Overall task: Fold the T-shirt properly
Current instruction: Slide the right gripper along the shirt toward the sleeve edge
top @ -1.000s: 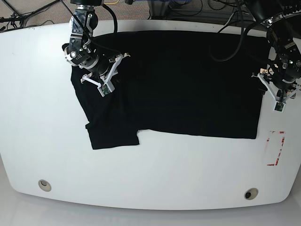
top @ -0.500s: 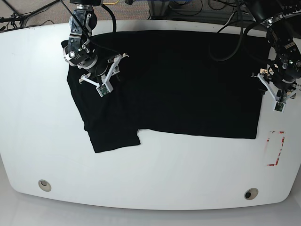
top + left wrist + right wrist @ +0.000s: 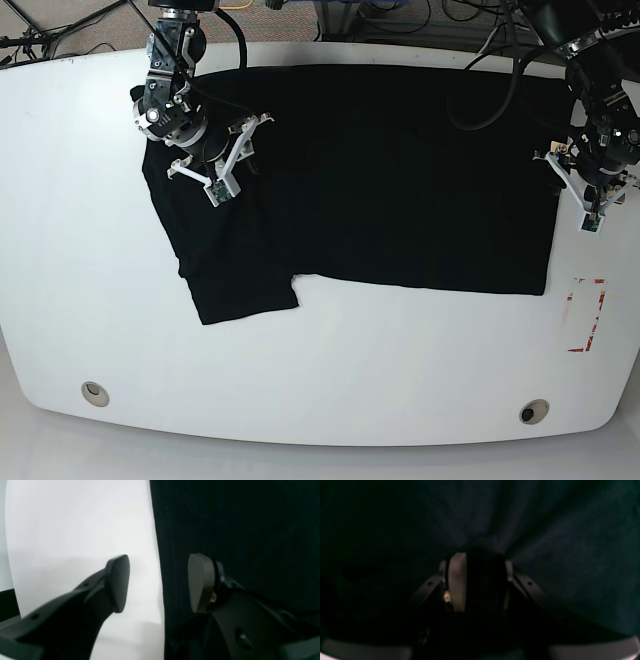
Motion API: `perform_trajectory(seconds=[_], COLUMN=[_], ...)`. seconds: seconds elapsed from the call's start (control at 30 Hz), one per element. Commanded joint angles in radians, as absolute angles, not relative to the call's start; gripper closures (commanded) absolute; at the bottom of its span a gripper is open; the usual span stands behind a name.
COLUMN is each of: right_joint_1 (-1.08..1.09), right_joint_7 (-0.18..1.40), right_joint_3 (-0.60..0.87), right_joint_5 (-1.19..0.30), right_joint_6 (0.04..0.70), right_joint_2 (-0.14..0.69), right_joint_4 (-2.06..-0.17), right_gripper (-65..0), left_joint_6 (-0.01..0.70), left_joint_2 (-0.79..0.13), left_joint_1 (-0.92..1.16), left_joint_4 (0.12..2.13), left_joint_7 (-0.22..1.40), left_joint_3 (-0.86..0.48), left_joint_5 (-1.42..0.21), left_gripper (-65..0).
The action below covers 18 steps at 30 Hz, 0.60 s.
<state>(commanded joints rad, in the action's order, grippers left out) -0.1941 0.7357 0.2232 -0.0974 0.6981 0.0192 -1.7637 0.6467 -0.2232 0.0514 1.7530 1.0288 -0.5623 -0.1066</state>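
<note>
The black T-shirt (image 3: 400,170) lies spread flat on the white table (image 3: 350,360), with one sleeve (image 3: 240,285) pointing toward the front left. My right gripper (image 3: 203,152) is over the shirt's left shoulder area. In the right wrist view the right gripper (image 3: 481,580) is shut on a bunched fold of T-shirt (image 3: 545,530) fabric. My left gripper (image 3: 566,175) is at the shirt's right edge. In the left wrist view the left gripper (image 3: 158,580) is open and straddles that edge, one finger over bare table (image 3: 75,517), the other over the T-shirt (image 3: 237,517).
A red-outlined rectangle marking (image 3: 587,315) sits on the table at the front right of the shirt. Two round holes (image 3: 95,392) (image 3: 534,411) lie near the front edge. Cables (image 3: 400,20) run beyond the far edge.
My right gripper has shifted slightly left and back, dragging the shirt's left edge and sleeve leftward. The left gripper has risen a little toward the back at the right edge.
</note>
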Motion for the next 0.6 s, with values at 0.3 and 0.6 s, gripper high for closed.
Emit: perform_trajectory(seconds=[0.3,0.6], right_joint_1=[-0.200,-0.222], right_joint_7=[0.736,0.736], right_joint_3=[0.222,0.219], right_joint_5=[-0.097,-0.097], right_joint_6=[0.698,0.696], right_joint_2=[0.019,0.019], right_joint_4=[-1.764,-1.784], right_gripper=[-20.0,-17.9], left_joint_6=[0.647,0.647], left_joint_2=[-0.223,-0.223], left_joint_1=[0.048,0.047], left_joint_4=[1.755,1.755], left_joint_7=[1.029,1.029], left_joint_3=[-0.562,-0.562], left_joint_5=[-0.107,-0.107], left_gripper=[-34.6,-34.6])
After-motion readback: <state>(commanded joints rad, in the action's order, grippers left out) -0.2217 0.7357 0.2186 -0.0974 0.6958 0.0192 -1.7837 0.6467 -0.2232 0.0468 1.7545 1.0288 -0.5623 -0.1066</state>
